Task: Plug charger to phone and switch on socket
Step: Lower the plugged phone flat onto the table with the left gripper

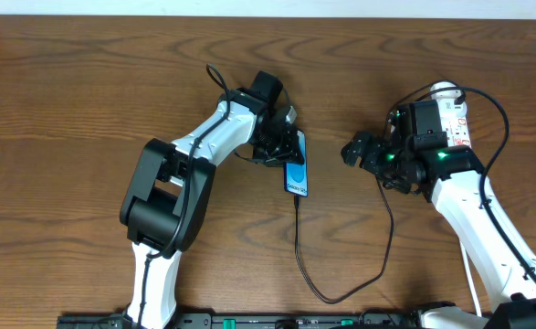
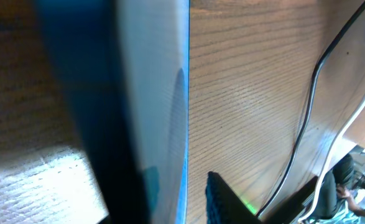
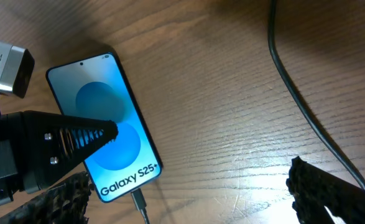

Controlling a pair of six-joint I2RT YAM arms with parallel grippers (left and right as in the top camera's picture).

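Observation:
The phone (image 1: 297, 174) is tilted with its left edge off the wooden table, its light blue screen and "Galaxy S25+" text (image 3: 107, 124) facing up. The charger's black plug tip (image 3: 138, 200) sits in the phone's bottom port. Its thin cable (image 1: 327, 294) loops toward the front edge and back up to the right. My left gripper (image 1: 281, 144) straddles the phone's top end. In the left wrist view one finger (image 2: 222, 202) stands clear of the phone's blue edge (image 2: 186, 93). My right gripper (image 1: 354, 151) hangs open to the right of the phone, holding nothing. The white socket (image 1: 455, 119) is mostly hidden under the right arm.
A white cord (image 1: 471, 283) runs down beside the right arm toward the front edge. The black cable (image 3: 306, 112) crosses the table between the phone and the socket. Bare wood lies at the left and back.

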